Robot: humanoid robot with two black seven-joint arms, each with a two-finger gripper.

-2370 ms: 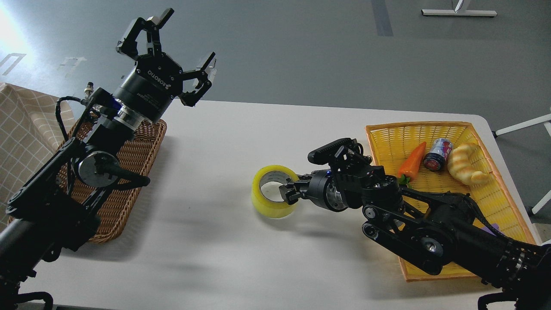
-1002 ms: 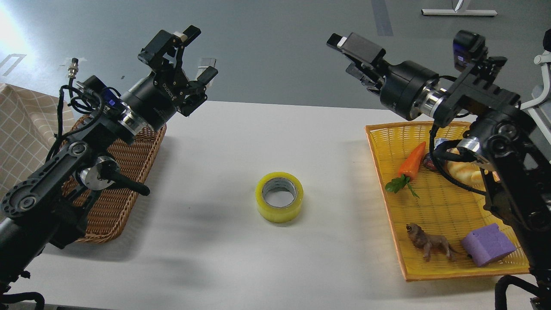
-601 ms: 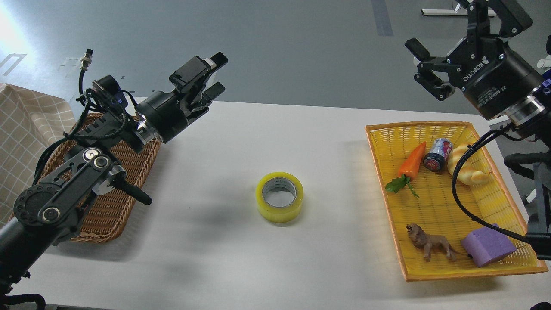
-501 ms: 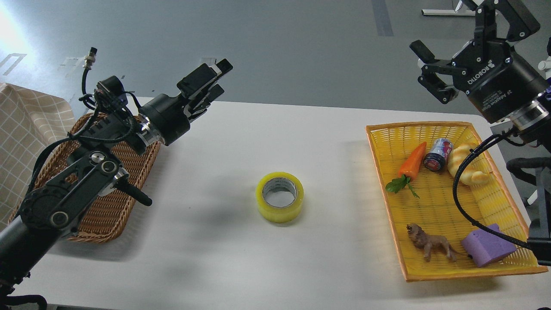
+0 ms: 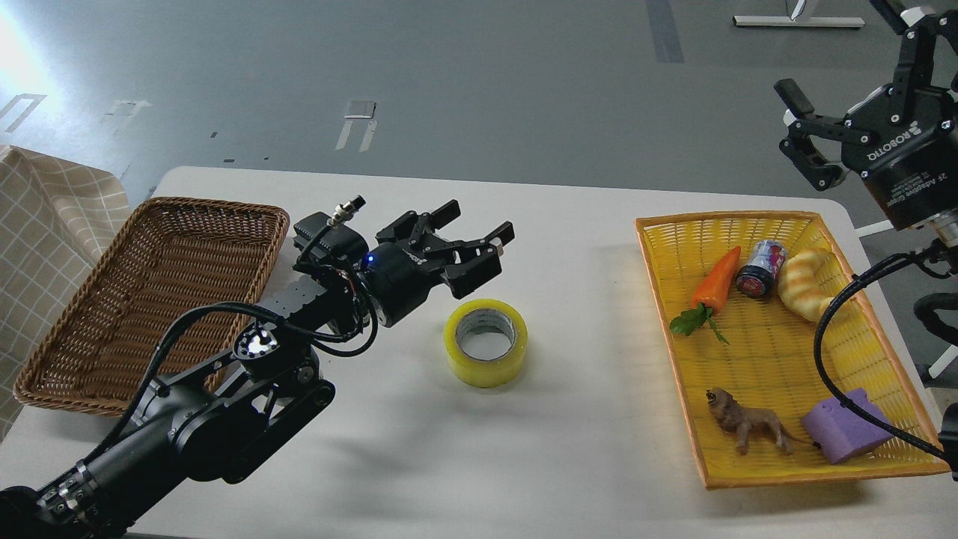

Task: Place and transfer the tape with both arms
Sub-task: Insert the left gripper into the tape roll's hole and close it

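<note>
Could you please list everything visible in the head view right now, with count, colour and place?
tape: one, translucent yellow, flat on table centre
table: one, white
wicker basket: one, brown, left side of table
yellow tray: one, orange-rimmed, right side of table
carrot: one, orange, in tray
can: one, dark, in tray beside carrot
bread toy: one, yellowish, in tray
lion figure: one, brown, in tray
foam block: one, purple, in tray
left gripper: black, open, just left of and behind tape
right gripper: black, open, raised beyond tray

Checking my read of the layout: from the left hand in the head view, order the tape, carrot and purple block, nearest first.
From the left hand:
1. Tape, just below-right of it, mid-table.
2. Carrot, in the yellow tray's far part.
3. Purple block, in the tray's near right corner.
</note>
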